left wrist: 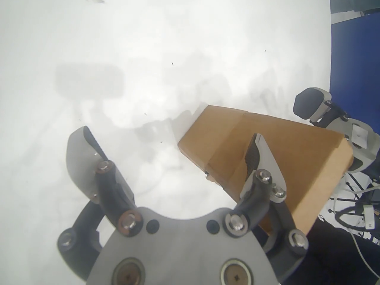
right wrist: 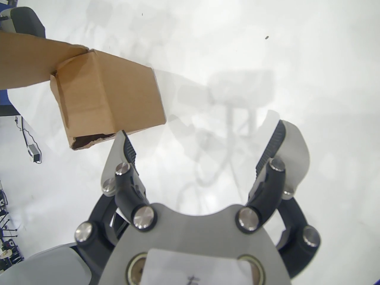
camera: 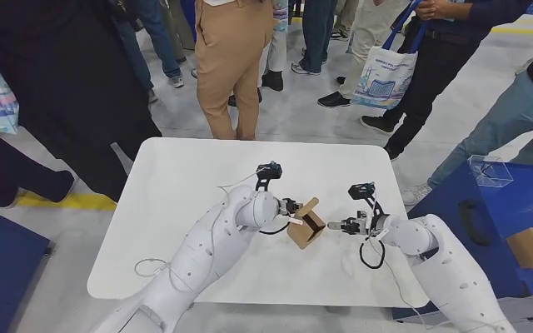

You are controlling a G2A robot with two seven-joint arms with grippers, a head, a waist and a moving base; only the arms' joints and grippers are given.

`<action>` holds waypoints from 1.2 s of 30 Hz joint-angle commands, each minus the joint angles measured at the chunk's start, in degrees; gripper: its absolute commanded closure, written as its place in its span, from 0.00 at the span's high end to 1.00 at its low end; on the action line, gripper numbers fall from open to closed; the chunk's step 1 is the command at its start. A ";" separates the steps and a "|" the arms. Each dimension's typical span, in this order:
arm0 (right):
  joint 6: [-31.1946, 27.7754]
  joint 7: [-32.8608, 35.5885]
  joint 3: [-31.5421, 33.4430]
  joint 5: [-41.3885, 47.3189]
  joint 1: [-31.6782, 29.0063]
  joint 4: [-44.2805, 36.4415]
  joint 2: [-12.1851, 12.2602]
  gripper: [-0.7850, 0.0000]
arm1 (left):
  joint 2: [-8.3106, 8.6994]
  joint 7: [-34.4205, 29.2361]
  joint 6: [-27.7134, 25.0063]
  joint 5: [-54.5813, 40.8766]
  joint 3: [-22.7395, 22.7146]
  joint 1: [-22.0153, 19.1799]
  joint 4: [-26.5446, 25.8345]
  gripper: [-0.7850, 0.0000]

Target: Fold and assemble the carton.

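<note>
A small brown carton [camera: 306, 226] sits partly folded on the white table [camera: 183, 200], with one flap [camera: 310, 205] sticking up. My left gripper [camera: 291, 208] is open at the carton's left side. In the left wrist view, one finger [left wrist: 257, 153] lies against the carton's [left wrist: 285, 161] wall while the other finger [left wrist: 84, 146] hangs over bare table. My right gripper [camera: 332, 225] is open just right of the carton. In the right wrist view, one fingertip [right wrist: 127, 145] is close to a torn lower corner of the carton [right wrist: 109, 99], and nothing is between the fingers.
Several people stand along the table's far edge. A blue cabinet [camera: 475, 225] with a clear plastic box [camera: 491, 169] on it stands close to the table's right side. Bare table [camera: 191, 241] lies left of the carton, in front of it and behind it.
</note>
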 commanded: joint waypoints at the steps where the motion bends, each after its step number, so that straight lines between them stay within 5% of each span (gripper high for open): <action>1: -0.91 0.30 0.56 0.54 -0.04 0.25 0.10 1.00 | 0.45 -0.61 0.49 1.13 -0.51 1.31 -2.41 1.00; 12: -4.55 7.10 3.42 3.93 -0.34 2.09 0.94 1.00 | 1.74 -1.83 4.00 4.69 -3.11 6.24 -9.80 1.00; 28: -2.27 2.84 -1.99 1.72 0.03 1.50 -0.53 1.00 | 2.48 -3.41 3.33 7.82 -4.11 11.29 -16.73 1.00; 36: -3.28 2.81 0.06 4.85 0.47 2.00 -0.38 1.00 | 1.87 -3.63 4.04 9.06 -2.72 11.18 -15.04 1.00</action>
